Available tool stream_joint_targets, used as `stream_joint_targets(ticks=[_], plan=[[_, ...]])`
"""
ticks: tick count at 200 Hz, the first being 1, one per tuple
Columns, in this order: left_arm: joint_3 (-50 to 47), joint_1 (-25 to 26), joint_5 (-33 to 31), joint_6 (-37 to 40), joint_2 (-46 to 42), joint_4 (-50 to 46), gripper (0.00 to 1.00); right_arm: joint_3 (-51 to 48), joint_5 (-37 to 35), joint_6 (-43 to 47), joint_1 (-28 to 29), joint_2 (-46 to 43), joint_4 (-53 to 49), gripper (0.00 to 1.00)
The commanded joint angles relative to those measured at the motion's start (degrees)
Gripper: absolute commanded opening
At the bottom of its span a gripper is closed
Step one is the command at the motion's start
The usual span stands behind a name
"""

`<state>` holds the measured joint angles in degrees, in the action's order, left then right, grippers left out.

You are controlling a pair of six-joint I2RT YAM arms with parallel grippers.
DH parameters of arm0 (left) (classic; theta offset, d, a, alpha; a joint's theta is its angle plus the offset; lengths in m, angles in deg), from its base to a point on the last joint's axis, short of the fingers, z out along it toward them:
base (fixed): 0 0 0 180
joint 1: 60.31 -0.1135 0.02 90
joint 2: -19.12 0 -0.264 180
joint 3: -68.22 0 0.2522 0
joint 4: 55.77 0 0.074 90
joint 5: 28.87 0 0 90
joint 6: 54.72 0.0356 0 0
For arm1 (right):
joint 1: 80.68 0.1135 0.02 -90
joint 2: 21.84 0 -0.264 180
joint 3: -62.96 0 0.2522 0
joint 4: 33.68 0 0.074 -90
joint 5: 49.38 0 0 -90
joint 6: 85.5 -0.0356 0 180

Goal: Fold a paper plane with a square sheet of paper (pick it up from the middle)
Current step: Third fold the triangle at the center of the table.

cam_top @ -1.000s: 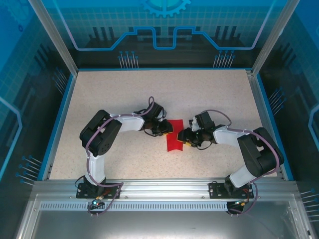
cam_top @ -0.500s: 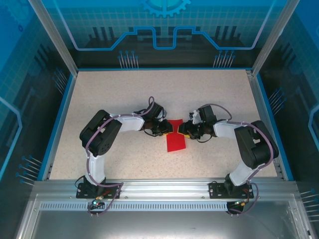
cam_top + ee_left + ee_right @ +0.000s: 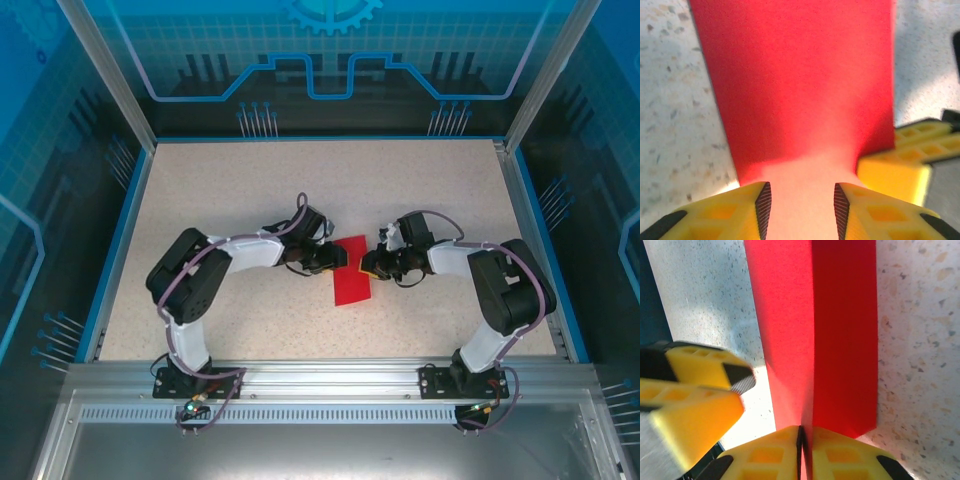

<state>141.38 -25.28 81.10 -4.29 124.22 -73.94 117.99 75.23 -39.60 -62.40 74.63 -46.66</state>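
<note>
The square sheet of paper [image 3: 352, 282] is bright red and folded along a long centre crease. It lies mid-table between both grippers. My right gripper [image 3: 367, 266] is shut on the crease at the paper's [image 3: 840, 325] right edge, its fingertips [image 3: 803, 432] pressed together. One half of the sheet rises at an angle from that crease. My left gripper [image 3: 340, 262] is open, its fingers [image 3: 798, 192] standing apart with the red paper [image 3: 795, 75] lying between and beyond them. The two grippers almost touch.
The speckled table [image 3: 220, 190] has blue walls at the sides and back. An aluminium rail [image 3: 320, 380] with both arm bases runs along the near edge. In the left wrist view the right gripper's yellow finger [image 3: 900, 160] crowds the lower right.
My right gripper moved up along the paper's right edge and closed on the crease. My left gripper's jaws opened, and the left arm's elbow swung a little to the left.
</note>
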Motion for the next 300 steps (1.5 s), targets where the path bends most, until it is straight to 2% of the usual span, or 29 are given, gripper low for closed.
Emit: stream_joint_targets(ticks=[1, 32, 61, 107, 212, 250, 274, 300], plan=[[-2.7, 1.2, -2.5, 3.0, -5.3, -0.8, 0.43, -1.4, -0.3, -3.4, -0.6, -0.1, 1.3, 0.10], [-4.8, 5.4, -8.4, 8.1, -9.8, -3.5, 0.49, -1.8, -0.7, -7.3, 0.0, -1.1, 1.7, 0.10], [-4.5, 12.5, -16.9, 14.0, -12.4, -8.7, 0.53, -1.1, -1.0, -9.3, 0.2, -1.5, 0.0, 0.10], [-1.8, 22.4, -26.7, 19.3, -11.3, -13.2, 0.57, 0.2, -0.2, -9.9, 0.3, -0.6, -1.6, 0.10], [7.8, 29.5, -37.7, 23.9, 0.0, -15.7, 0.62, 1.6, 0.0, -8.9, 0.3, -0.2, -4.3, 0.12], [7.8, 29.7, -43.6, 22.3, 0.2, -15.5, 0.56, 1.7, 0.0, -8.7, 0.3, 0.0, -4.3, 0.13], [7.8, 29.7, -45.7, 21.9, -0.1, -15.1, 0.41, 1.7, 0.0, -8.2, 0.2, -0.1, -4.9, 0.13], [7.3, 29.7, -46.7, 21.7, -1.1, -14.7, 0.31, 1.8, -0.9, -7.3, 0.2, -0.3, -6.3, 0.14]])
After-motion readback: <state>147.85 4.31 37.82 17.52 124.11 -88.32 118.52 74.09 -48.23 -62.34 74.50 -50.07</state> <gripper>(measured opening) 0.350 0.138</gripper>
